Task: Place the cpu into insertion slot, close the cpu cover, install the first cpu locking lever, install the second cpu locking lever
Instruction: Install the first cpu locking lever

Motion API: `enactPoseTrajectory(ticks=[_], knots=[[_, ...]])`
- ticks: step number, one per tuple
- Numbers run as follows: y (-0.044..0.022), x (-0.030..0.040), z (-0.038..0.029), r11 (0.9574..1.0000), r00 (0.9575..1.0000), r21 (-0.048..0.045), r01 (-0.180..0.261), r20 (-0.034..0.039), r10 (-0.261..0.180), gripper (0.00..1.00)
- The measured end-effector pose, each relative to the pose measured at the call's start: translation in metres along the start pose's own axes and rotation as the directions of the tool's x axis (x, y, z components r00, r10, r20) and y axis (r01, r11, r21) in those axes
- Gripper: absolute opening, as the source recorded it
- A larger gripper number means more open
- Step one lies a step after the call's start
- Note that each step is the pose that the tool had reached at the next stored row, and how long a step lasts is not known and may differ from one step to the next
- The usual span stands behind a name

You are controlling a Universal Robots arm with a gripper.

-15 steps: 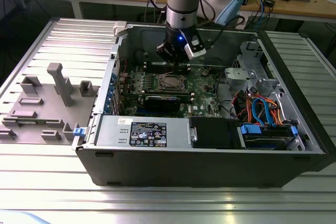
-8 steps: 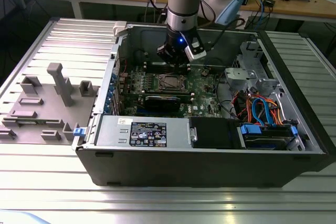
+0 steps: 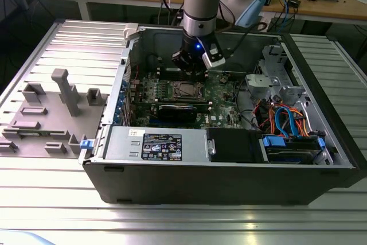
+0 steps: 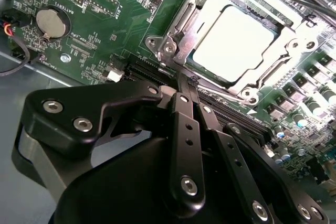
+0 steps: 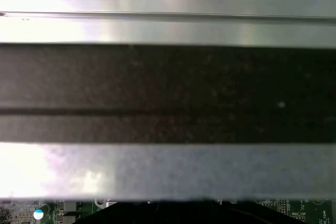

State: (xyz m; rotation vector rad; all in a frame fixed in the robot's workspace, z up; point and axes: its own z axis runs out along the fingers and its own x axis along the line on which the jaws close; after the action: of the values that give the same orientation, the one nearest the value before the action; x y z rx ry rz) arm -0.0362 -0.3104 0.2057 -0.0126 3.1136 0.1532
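The cpu lies flat in the insertion slot of the green motherboard, its silver top showing. The silvery cpu cover lies down around it, framing the chip in its window. My gripper hangs just over the socket's corner, seen from outside as the black head under the arm. Its black fingers are shut together, and their tips touch a thin metal locking lever that runs along the socket's edge. I cannot tell whether that lever is latched.
The open case walls in the motherboard. A black graphics card sits just in front of the socket, with a power supply nearer still. Cables crowd the exterior view's right. A coin battery lies beside the socket. The grey case wall is close by.
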Motion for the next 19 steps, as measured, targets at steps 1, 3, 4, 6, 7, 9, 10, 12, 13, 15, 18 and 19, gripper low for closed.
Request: enactPoseTrajectory(ticks=[1, 3, 4, 6, 7, 9, 10, 12, 13, 15, 18, 19], knots=[[-0.0001, 0.0, 0.0006, 1.0, 1.0, 0.0001, 0.0, 0.0, 0.0, 0.11], [-0.0001, 0.0, 0.001, 1.0, 1.0, 0.0002, 0.0, 0.0, 0.0, 0.11], [-0.0001, 0.0, 0.001, 1.0, 1.0, 0.0003, 0.0, -0.0001, 0.0, 0.11], [-0.0001, 0.0, 0.0011, 1.0, 1.0, 0.0001, 0.0, 0.0, 0.0, 0.11], [-0.0001, 0.0, 0.001, 1.0, 1.0, -0.0001, 0.0, 0.0001, 0.0, 0.11], [0.0, 0.0, 0.0006, 1.0, 1.0, -0.0002, 0.0, 0.0002, 0.0, 0.11], [0.0, 0.0, -0.0001, 1.0, 1.0, 0.0, 0.0, 0.0002, 0.0, 0.11], [0.0001, -0.0001, -0.0002, 1.0, 1.0, -0.0003, 0.0, 0.0003, 0.0, 0.11], [0.0001, -0.0001, -0.0002, 1.0, 1.0, -0.0001, 0.0, 0.0002, 0.0, 0.11], [-0.0001, 0.0, 0.0002, 1.0, 1.0, 0.0009, 0.0, -0.0002, 0.0, 0.11], [-0.001, -0.0001, 0.0018, 1.0, 1.0, 0.0012, 0.0, -0.0002, 0.0, 0.11], [-0.0013, -0.0001, 0.0021, 1.0, 1.0, 0.0013, 0.0, -0.0002, 0.0, 0.11]])
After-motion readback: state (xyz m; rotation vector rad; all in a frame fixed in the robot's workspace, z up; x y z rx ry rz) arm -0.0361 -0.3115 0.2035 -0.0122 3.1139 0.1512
